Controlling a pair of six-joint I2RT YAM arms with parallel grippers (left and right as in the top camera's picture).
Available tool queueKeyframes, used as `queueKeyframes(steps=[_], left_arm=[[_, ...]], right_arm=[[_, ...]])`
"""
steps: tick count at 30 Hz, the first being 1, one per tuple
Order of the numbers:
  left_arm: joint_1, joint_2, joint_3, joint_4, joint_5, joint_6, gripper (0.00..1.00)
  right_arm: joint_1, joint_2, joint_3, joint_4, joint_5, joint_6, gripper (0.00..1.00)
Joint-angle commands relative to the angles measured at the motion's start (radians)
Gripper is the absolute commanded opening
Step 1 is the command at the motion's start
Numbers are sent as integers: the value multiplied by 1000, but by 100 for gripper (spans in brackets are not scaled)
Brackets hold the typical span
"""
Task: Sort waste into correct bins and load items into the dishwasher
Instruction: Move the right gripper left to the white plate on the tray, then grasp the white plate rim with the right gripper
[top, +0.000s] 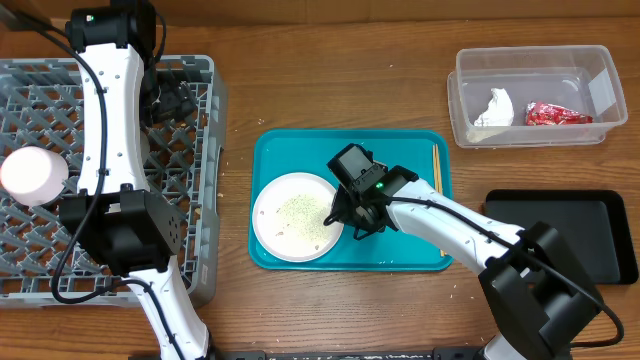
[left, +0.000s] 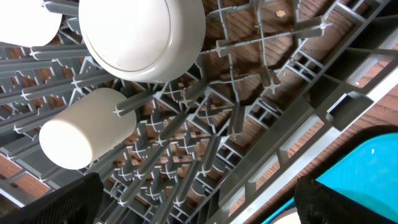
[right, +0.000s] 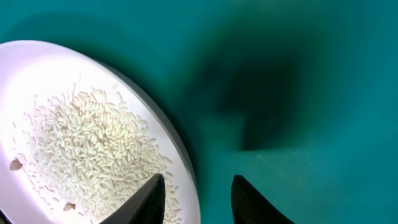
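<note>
A white round plate (top: 293, 215) with rice crumbs (right: 93, 149) lies on the teal serving tray (top: 300, 150). My right gripper (top: 352, 215) is open, its two fingers (right: 199, 198) on either side of the plate's right rim (right: 180, 155). Wooden chopsticks (top: 437, 170) lie at the tray's right edge. My left gripper (top: 168, 95) is open and empty over the grey dish rack (top: 200, 230). The left wrist view shows a white bowl (left: 143, 37) and a white cup (left: 87, 127) in the rack (left: 249, 118). The napkin (top: 493, 108) and red wrapper (top: 555, 114) lie in the clear tub (top: 470, 65).
A shallow black tray (top: 560, 235) sits at the right, beside my right arm. A white-pink bowl (top: 35, 172) sits at the rack's left side. Another white dish (left: 25, 22) shows at the top left of the left wrist view.
</note>
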Motion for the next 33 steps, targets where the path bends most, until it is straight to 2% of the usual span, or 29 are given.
queueKeyframes(steps=[1,21,24,33], left_arm=[[-2,8,7,-2,1,11,100],[-2,8,7,-2,1,11,100],[-2,8,7,-2,1,11,100],[-2,8,7,-2,1,11,100]], right_arm=[[-3,6,-7,6,14,8,37],[-6,51,-6,-48,74,11,36],[-24,50,3,-99,105,11,33],[-192,50,105,-345,270,-36,33]])
